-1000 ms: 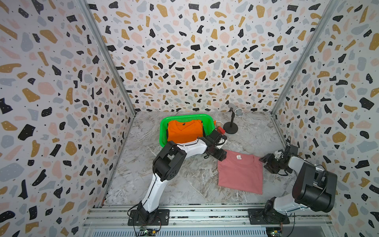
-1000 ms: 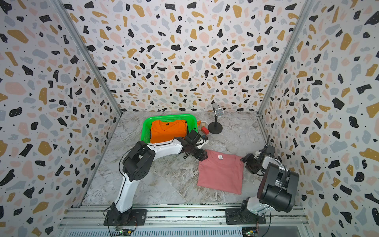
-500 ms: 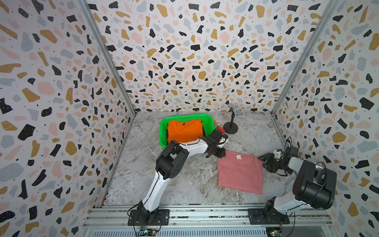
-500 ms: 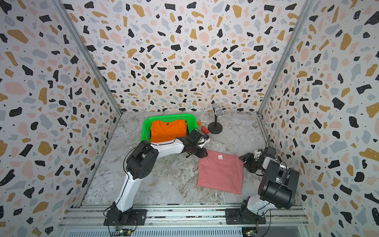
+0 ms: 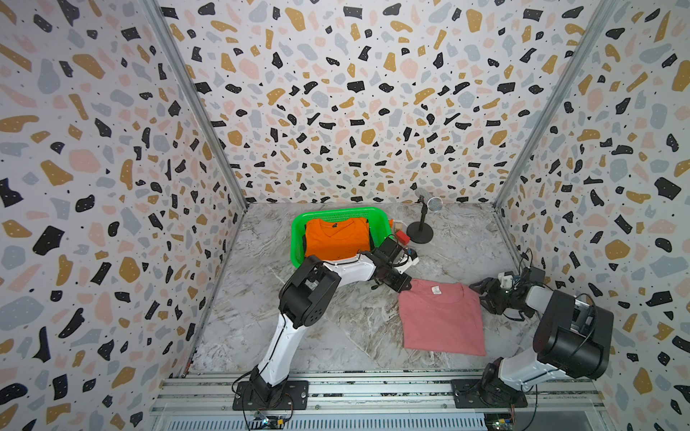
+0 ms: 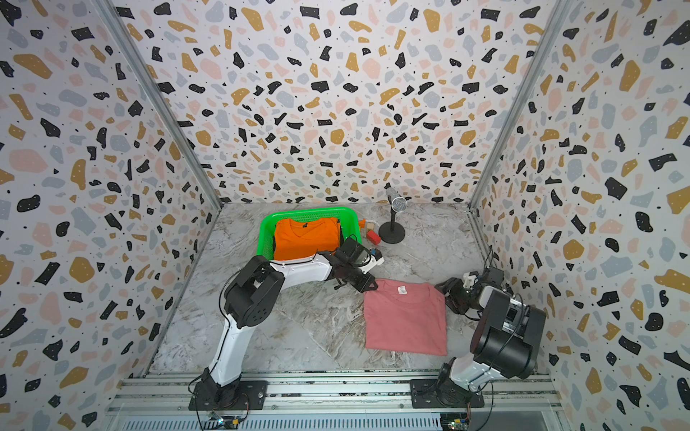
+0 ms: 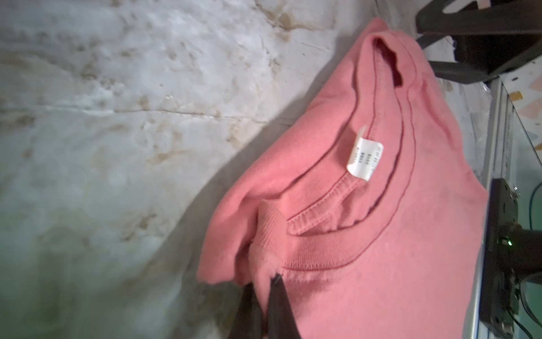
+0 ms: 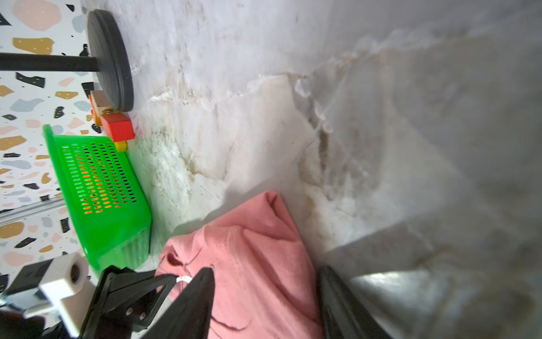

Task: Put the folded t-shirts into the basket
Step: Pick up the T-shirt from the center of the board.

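**Operator:** Where is the basket (image 5: 338, 212) standing relative to the left gripper (image 5: 405, 285), and why is that mattering?

**Technician:** It is standing just beyond the left gripper, on the side facing away from the pink t-shirt (image 5: 440, 317). The orange t-shirt (image 5: 336, 239) is lying inside it and covering most of the floor, so the pink one is probably going on top. A dark edge is showing beside the orange cloth, but it cannot be told whether that is the black shirt

**Operator:** How are the two grippers engaging the pink t-shirt?

**Technician:** The left gripper is pinching shut on the collar-side corner nearest to it. In the left wrist view the ribbed neckband is bunching up at the fingertips (image 7: 278, 305). The right gripper (image 5: 481, 294) is standing open astride the opposite collar-side corner, with cloth lying between its jaws but not clamped. Taking both corners is presumably serving to keep the fold from opening during the lift

**Operator:** Which way is the garment pointing?

**Technician:** It is lying flat on the table (image 5: 336, 336). The collar edge is spanning from one gripper to the other, and the neck label (image 7: 363, 155) is sitting roughly midway between them. The long axis is running from that edge away from both grippers, toward the arm bases, with the hem lying farthest from the jaws
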Robot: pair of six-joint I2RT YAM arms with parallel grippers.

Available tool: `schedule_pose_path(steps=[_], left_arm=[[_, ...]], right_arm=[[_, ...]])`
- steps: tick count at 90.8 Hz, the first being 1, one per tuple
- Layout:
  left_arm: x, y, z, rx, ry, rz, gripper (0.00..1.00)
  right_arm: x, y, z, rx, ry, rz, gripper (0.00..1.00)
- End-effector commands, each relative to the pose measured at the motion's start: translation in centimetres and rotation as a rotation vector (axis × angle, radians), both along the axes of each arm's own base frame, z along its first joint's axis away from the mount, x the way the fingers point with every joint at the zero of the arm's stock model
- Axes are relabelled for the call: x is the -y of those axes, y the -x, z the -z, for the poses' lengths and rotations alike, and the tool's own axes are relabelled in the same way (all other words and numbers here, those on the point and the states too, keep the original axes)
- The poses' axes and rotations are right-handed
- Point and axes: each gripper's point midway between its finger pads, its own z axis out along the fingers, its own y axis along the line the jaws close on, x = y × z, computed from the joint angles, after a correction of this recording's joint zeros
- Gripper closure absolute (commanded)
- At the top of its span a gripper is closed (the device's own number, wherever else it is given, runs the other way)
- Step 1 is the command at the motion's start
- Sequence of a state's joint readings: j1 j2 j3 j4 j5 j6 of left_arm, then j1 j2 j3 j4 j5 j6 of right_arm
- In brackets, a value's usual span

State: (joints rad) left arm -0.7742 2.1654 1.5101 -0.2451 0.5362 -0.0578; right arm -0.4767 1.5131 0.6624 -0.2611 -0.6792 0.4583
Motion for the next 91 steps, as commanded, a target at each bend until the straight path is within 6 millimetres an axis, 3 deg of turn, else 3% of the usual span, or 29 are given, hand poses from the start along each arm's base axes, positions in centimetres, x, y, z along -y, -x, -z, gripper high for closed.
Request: schedule_pose_path(steps=[1, 8, 31, 46, 57, 64, 73, 91], left_arm=[[-1.1, 1.9, -3.2, 0.066, 0.025, 0.126, 1.00], [-2.5, 2.3, -3.7, 0.089, 0.018, 0.142, 1.00], [-7.2, 2.9, -1.7, 0.152, -0.049, 0.183, 1.00], [-7.9, 2.5, -1.5, 0.136, -0.041, 0.157, 1.00], [-8.0, 2.3, -0.6, 0.101, -0.036, 0.119, 1.00], [-8.1, 2.1, -0.3, 0.068, -0.029, 0.085, 1.00], [-8.1, 2.0, -0.4, 0.053, -0.010, 0.062, 1.00], [-8.4, 2.1, -0.3, 0.079, -0.011, 0.068, 1.00]], right_arm=[[1.4, 1.7, -0.4, -0.079, 0.160, -0.010, 0.38], [1.0, 2.0, -1.0, -0.092, 0.185, -0.040, 0.38], [-2.4, 1.4, -0.7, -0.071, 0.026, -0.148, 0.37], [-3.7, 0.5, -1.4, -0.076, 0.089, -0.253, 0.35], [-4.2, -1.3, -3.5, 0.026, 0.167, -0.328, 0.34], [-4.6, -2.5, -4.6, 0.048, 0.125, -0.338, 0.33], [-6.3, -3.0, -3.9, -0.005, -0.002, -0.384, 0.36], [-7.5, -3.1, -1.4, -0.059, -0.059, -0.423, 0.36]])
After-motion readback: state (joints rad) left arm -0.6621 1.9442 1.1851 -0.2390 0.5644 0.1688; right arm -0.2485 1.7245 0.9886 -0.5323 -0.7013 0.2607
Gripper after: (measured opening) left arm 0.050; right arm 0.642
